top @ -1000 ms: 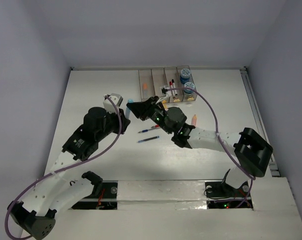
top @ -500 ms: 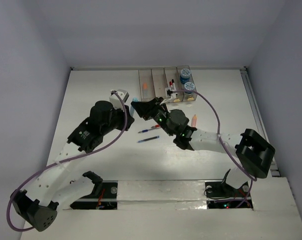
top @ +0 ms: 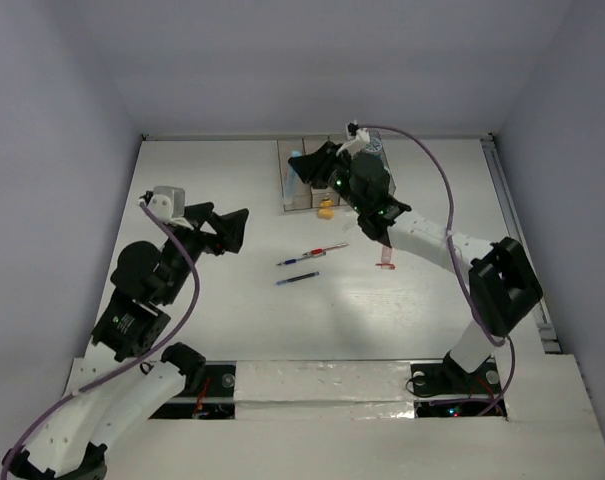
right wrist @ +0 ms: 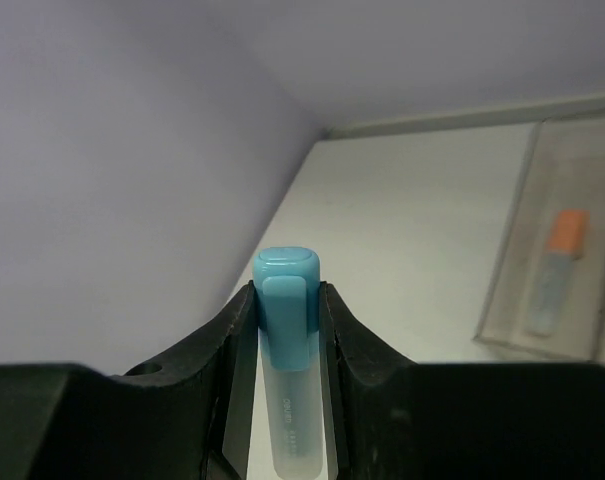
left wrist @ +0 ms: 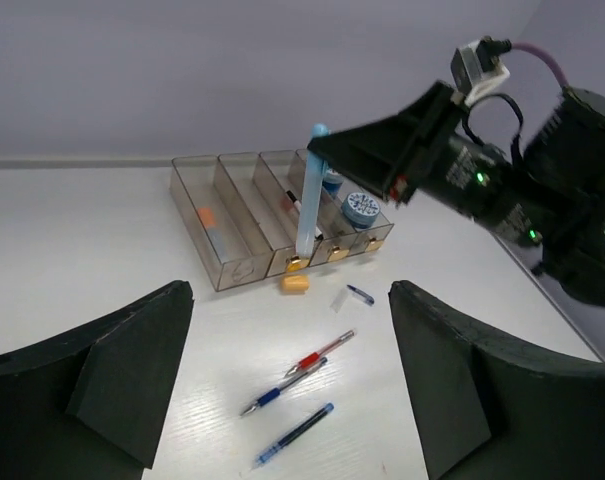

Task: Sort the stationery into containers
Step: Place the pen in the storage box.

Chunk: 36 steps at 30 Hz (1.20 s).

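The left arm sat folded at the near left, the left pincer (top: 227, 228) gaping wide and empty above the white tabletop (top: 232, 320), well apart from three thin red and blue pens (top: 299, 261). Farther, the right arm stretched over four translucent grey bins (left wrist: 244, 268), the right pincer (top: 307, 165) clamping a blue-capped translucent marker (left wrist: 307, 205) upright above the row's left half.

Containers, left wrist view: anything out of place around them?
One yellow-orange eraser lies on the table just outside the containers' near wall, not in a bin. A small blue-white piece lies loose beside it; I cannot tell what it is.
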Available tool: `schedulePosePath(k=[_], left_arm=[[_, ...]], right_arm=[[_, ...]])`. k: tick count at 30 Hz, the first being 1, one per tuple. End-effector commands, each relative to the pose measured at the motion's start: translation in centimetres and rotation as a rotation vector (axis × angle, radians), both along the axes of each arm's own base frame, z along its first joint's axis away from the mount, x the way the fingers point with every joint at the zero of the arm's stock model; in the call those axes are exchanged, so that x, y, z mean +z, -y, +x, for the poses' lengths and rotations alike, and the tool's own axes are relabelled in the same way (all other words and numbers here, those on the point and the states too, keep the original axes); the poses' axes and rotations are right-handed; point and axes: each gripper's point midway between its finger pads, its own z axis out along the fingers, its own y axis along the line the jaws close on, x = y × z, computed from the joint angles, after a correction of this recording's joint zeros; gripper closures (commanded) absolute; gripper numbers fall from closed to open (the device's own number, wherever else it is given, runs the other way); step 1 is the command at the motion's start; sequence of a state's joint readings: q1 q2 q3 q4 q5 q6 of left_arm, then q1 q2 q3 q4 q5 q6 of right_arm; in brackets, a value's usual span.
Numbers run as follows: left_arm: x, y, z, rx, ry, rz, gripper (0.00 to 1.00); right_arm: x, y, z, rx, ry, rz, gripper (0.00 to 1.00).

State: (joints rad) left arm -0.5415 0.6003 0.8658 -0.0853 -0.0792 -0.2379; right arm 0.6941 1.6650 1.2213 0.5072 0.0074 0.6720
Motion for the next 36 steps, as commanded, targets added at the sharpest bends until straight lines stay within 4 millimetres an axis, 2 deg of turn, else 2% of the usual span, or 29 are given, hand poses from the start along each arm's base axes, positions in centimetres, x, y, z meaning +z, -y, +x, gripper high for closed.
schedulePosePath(k=[1, 4, 5, 7, 9, 11, 12, 13, 14, 15, 16, 19, 20, 25, 26, 27, 28, 29, 33, 34, 36], left_arm=[[-1.4, -1.2, -0.4, 0.047, 0.000, -0.017, 0.22], [-3.1, -1.5, -0.2, 0.069, -0.015, -0.009, 0.19], [-3.4, -1.4, -0.3, 0.058, -0.017, -0.007, 0.01], [-3.4, -1.1, -0.4, 0.044, -0.021, 0.008, 0.01], [-3.7, -1.2, -0.2, 0.044, -0.024, 0.032, 0.01], [-4.0, -1.6, -0.1, 0.057, -0.030, 0.050, 0.01], [-3.8, -1.7, -0.2, 0.061, -0.026, 0.051, 0.01], [-3.8, -1.7, -0.3, 0.059, -0.023, 0.054, 0.01], [-3.6, -2.0, -0.3, 0.065, -0.018, 0.051, 0.01], [-3.6, -1.8, -0.4, 0.054, -0.015, 0.050, 0.01], [-3.5, -1.8, -0.5, 0.051, -0.010, 0.049, 0.01], [-3.1, -2.0, -0.7, 0.052, 0.006, 0.045, 0.01], [-3.0, -2.0, -0.8, 0.050, 0.010, 0.043, 0.01], [-2.9, -1.9, -0.9, 0.034, 0.017, 0.044, 0.01], [-3.0, -2.0, -0.8, 0.038, 0.014, 0.047, 0.01], [-3.0, -1.9, -0.7, 0.037, 0.013, 0.048, 0.01], [-3.0, -1.9, -0.7, 0.035, 0.015, 0.049, 0.01], [-3.1, -2.1, -0.6, 0.041, 0.011, 0.051, 0.01], [-3.2, -1.8, -0.6, 0.031, 0.008, 0.052, 0.01], [-3.2, -2.0, -0.5, 0.038, 0.008, 0.052, 0.01], [-3.3, -1.9, -0.5, 0.032, 0.004, 0.053, 0.01]], right_arm=[[-0.4, 0.4, 3.8, -0.035, 0.024, -0.099, 1.00], [-2.3, 0.5, 6.2, -0.057, 0.022, -0.187, 1.00], [-2.5, 0.0, 7.8, -0.087, 0.026, -0.203, 1.00], [-3.5, 0.0, 9.6, -0.107, 0.026, -0.263, 1.00], [-4.0, -1.3, 11.7, -0.113, 0.033, -0.291, 1.00], [-5.1, -1.5, 13.1, -0.133, 0.036, -0.346, 1.00], [-3.7, -1.2, 14.2, -0.157, 0.061, -0.343, 1.00], [-6.4, -1.4, 15.0, -0.156, 0.031, -0.403, 1.00], [-6.8, -1.3, 15.5, -0.172, 0.030, -0.423, 1.00], [-6.3, -1.4, 16.0, -0.181, 0.038, -0.434, 1.00], [-8.3, -1.5, 16.5, -0.182, 0.021, -0.476, 1.00], [-9.2, -0.7, 17.8, -0.215, 0.020, -0.525, 1.00], [-10.8, -0.8, 18.2, -0.214, 0.006, -0.549, 1.00], [-13.9, -1.0, 18.9, -0.194, -0.037, -0.641, 1.00], [-14.2, -1.0, 19.0, -0.196, -0.040, -0.646, 0.94], [-14.5, -0.9, 19.0, -0.198, -0.047, -0.650, 0.74], [-14.5, -0.9, 19.0, -0.203, -0.050, -0.645, 0.61], [-14.5, -0.7, 19.0, -0.215, -0.053, -0.645, 0.43], [-11.2, -0.5, 18.9, -0.226, -0.013, -0.620, 0.23], [-9.6, -0.4, 18.6, -0.229, 0.005, -0.609, 0.23], [-8.1, -0.2, 18.1, -0.222, 0.021, -0.601, 0.22]])
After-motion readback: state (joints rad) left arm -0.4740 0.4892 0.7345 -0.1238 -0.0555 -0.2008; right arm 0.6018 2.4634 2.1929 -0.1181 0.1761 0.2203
